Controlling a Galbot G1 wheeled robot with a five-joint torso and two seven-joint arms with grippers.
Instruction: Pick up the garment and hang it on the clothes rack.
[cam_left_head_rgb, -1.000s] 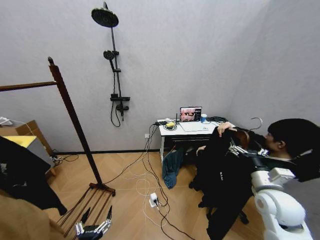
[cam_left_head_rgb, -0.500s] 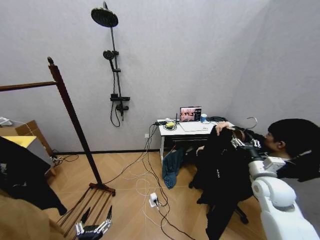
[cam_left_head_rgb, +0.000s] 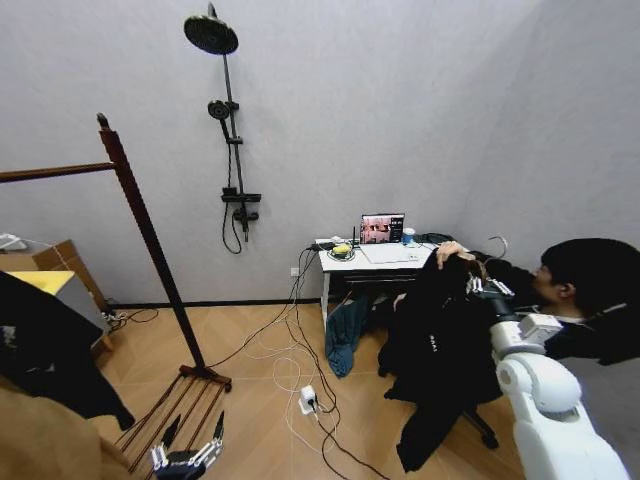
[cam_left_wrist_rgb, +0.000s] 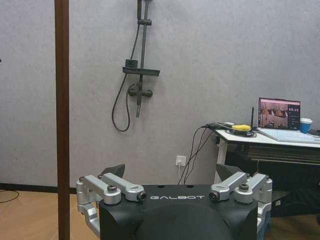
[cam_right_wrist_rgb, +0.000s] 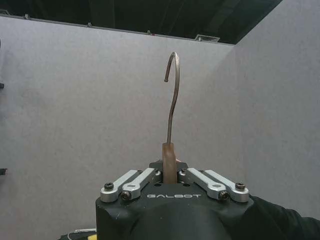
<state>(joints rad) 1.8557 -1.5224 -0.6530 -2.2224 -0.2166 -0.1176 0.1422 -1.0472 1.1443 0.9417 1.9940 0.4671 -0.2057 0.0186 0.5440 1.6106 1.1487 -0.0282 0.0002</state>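
Right gripper (cam_right_wrist_rgb: 169, 172) is clamped on the neck of the wooden hanger (cam_right_wrist_rgb: 168, 156), metal hook (cam_right_wrist_rgb: 171, 95) upright above it; the garment (cam_left_head_rgb: 440, 340) hangs from the hanger at the robot's right, beside the white desk (cam_left_head_rgb: 375, 257), with a person's hand (cam_left_head_rgb: 447, 250) on its top. Left gripper (cam_left_head_rgb: 188, 455) hangs low over the slatted base of the clothes rack (cam_left_head_rgb: 140, 215), its 2 fingers spread wide with nothing between them.

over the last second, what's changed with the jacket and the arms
The right gripper has just shut on the wooden hanger that holds the garment. A person's hand still rests on its top. The left gripper stays low by the clothes rack, unmoved.
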